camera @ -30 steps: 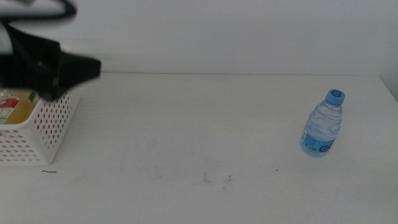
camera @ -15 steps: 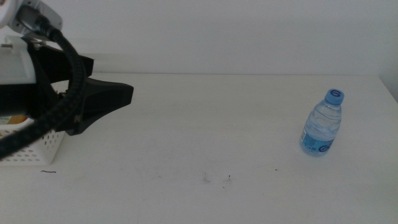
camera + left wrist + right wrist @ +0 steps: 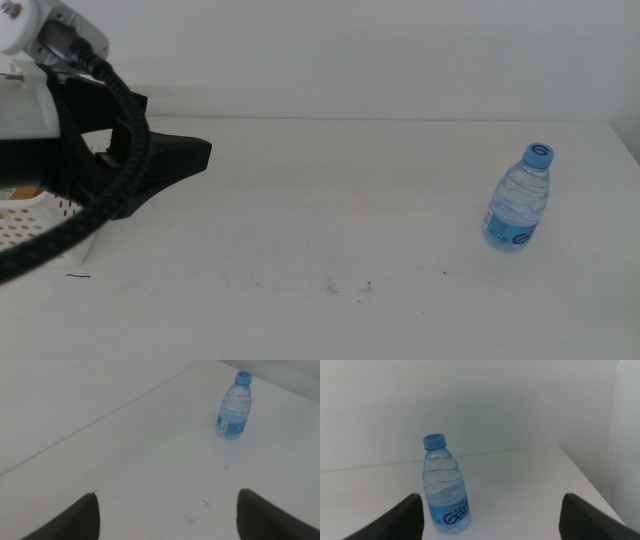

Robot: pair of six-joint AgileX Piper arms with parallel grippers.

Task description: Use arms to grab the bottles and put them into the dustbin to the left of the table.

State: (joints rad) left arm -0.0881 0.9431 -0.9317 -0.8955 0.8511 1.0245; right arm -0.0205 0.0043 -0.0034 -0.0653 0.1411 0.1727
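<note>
Since 1 s ago, left gripper (image 3: pixel 195 155) has swung out from over the bin (image 3: pixel 40 215) toward table centre; vs 0.5 s ago it barely shifted. Bottle (image 3: pixel 518 198) unmoved.

Left gripper: jaws spread wide, nothing between them — wrist view shows bare table (image 3: pixel 150 460) and the bottle (image 3: pixel 234 406) well ahead. It hangs just beside the bin, arm and cable hiding most of the bin.

Right gripper (image 3: pixel 490 520): not in middle view; jaws wide, empty, bottle (image 3: pixel 444 485) upright close in front, near table's right edge.

Bottle: clear, blue cap, standing, far right of table, well apart from the bin.

Risks (judgement):
- light, tall bottle — a jaw clipping it on approach could tip or roll it off the near right edge.
- both arms appear aimed at same bottle; could collide if both go.
- long carry to the bin; weak grip may drop it.
</note>
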